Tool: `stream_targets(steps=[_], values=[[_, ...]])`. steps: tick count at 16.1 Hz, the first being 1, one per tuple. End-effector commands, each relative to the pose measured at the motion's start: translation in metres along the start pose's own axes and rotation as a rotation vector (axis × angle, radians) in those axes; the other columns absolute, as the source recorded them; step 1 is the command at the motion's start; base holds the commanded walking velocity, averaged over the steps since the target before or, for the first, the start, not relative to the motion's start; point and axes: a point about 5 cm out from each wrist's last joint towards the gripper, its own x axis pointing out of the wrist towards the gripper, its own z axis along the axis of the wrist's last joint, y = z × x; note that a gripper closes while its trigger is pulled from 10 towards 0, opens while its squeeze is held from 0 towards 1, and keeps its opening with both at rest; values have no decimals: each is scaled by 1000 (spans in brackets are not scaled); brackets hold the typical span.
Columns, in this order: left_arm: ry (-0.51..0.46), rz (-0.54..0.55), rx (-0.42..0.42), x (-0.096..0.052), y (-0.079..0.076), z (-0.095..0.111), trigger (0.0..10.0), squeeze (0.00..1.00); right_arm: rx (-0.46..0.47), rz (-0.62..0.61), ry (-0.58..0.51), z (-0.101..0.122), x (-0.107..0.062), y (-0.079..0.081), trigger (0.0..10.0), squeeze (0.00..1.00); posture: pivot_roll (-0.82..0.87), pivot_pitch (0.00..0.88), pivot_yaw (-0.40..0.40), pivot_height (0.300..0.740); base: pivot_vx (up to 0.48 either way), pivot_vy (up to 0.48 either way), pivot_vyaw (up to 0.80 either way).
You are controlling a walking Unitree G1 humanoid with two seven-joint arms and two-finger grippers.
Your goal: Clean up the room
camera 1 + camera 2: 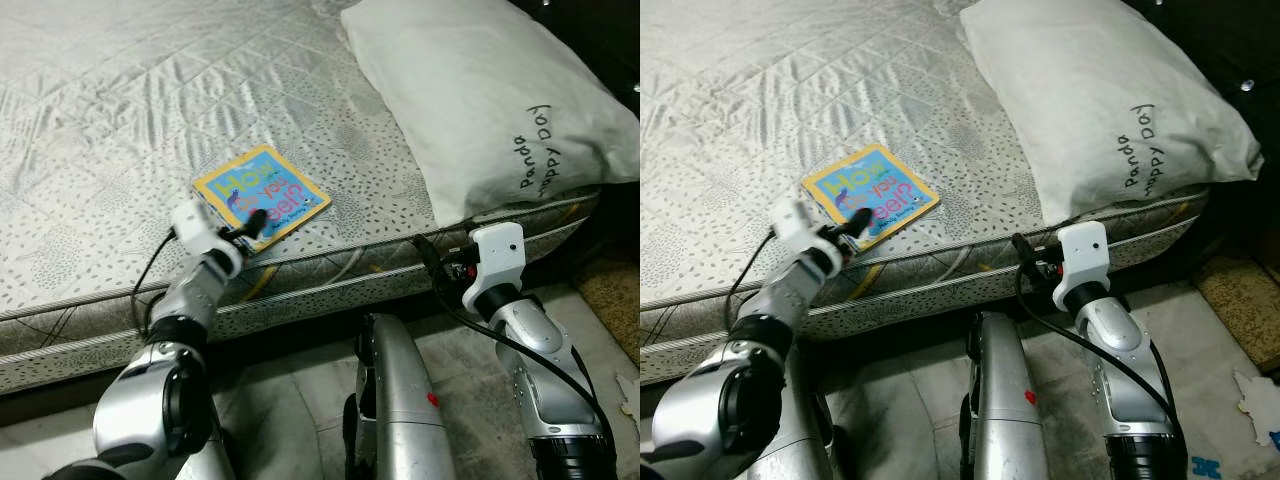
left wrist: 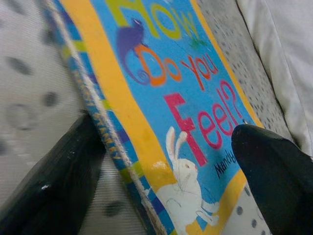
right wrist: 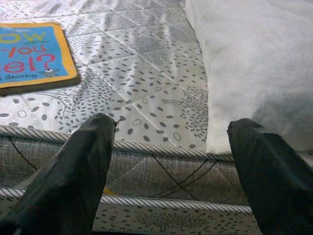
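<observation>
The left gripper (image 1: 252, 226), fingers wide, straddles the picture book's (image 1: 262, 194) near corner on the mattress (image 1: 120, 120); the right gripper (image 3: 171, 161) gapes farther off.

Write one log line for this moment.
left hand: open, fingers astride book corner | right hand: open, at mattress edge | book: flat

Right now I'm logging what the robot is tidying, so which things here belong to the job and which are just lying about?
Part of the job:
- book, lying flat near the mattress edge
- left gripper, open, one finger on either side of the book's corner

Just lying about:
- pillow, on the mattress
- mattress
- right gripper, open, at the mattress edge, holding nothing
</observation>
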Motion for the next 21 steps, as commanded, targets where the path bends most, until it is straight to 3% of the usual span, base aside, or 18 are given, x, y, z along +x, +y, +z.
stream_targets(steps=[1, 4, 5, 10, 21], values=[[120, -40, -16, 2, -11, -26, 10000, 0, -7, -5, 0, 1, -2, 0, 10000, 0, -243, 156, -62, 467, 0, 0, 0], [136, -23, -31, 0, -4, -30, 10000, 0, -9, -8, -5, 3, 0, 0, 10000, 0, -248, 156, -58, 467, 0, 0, 0], [127, -47, -65, -1, -3, -30, 0, 0, -11, -11, -6, 3, 1, 0, 10000, 0, -250, 158, -57, 467, 0, 0, 0], [78, -170, -163, -1, -8, -24, 0, 0, -17, -20, -7, 4, 1, -1, 10000, 0, -254, 154, -54, 467, 0, 0, 0], [93, -172, -170, -5, -1, -29, 0, 0, -23, -23, -17, 5, 5, -1, 10000, 0, -248, 144, -55, 467, 0, 0, 0]])
